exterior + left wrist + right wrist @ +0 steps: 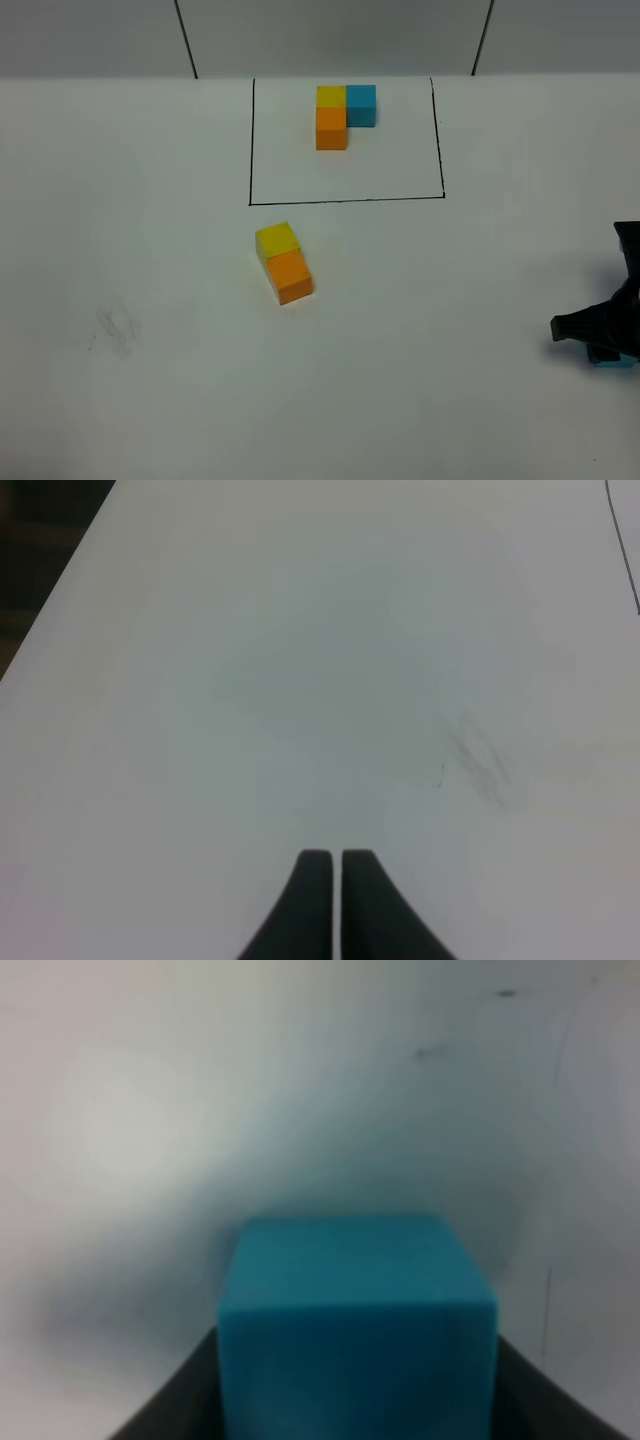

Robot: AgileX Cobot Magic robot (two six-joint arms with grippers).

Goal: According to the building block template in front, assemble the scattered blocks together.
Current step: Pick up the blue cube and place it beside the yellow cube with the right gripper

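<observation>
Right wrist view: my right hand [357,1380] is closed against 2 sides of the blue block [357,1290], low over the table [130,1110]. The yellow block [277,240], joined to the orange block [291,277], lies well apart from this hand, forward and to its left. The pair's long axis is skewed against the template [340,115]. My left hand [335,900] is pinched nearly closed and empty.

The high camera looked down on the table [130,230]; the left wrist camera did too, from well above it, and the right skimmed it low, close on the blue block [355,1320].
</observation>
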